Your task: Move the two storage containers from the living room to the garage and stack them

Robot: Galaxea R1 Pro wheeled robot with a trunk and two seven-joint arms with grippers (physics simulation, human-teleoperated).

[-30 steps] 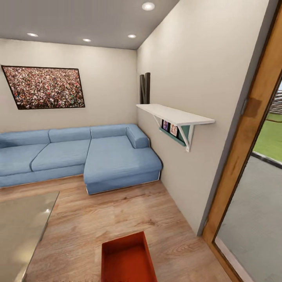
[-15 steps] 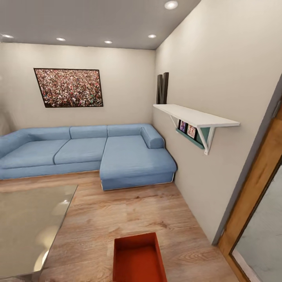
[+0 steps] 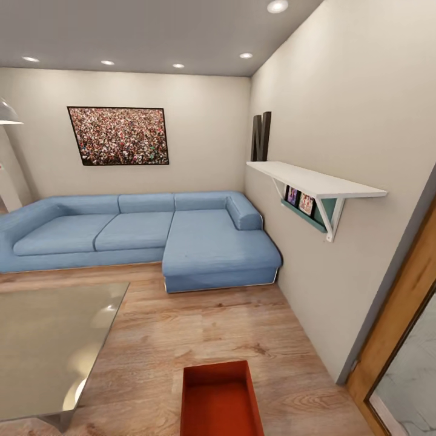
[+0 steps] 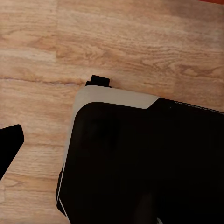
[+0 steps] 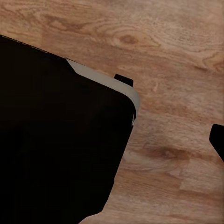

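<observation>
One red-orange storage container (image 3: 221, 399) lies on the light wood-plank floor of the living room, at the bottom middle of the head view, open side up and empty. Its near end is cut off by the picture's edge. In the left wrist view a single black fingertip (image 4: 10, 147) of my left gripper (image 4: 112, 151) shows at the picture's edge, with nothing held. The right wrist view shows a black fingertip (image 5: 218, 140) of my right gripper (image 5: 112, 140) the same way. Both wrist cameras look down on my black and white base (image 4: 140, 158) over the floor.
A glass-topped table (image 3: 48, 339) stands at the left, close by. A blue corner sofa (image 3: 151, 233) fills the far wall under a framed picture (image 3: 118, 136). A white wall shelf (image 3: 315, 181) juts out at the right, beside a wooden door frame (image 3: 402, 327).
The whole head view has swung to the left: sofa, shelf and door frame have all shifted right in the picture, and a lamp shade has come in at the left edge.
</observation>
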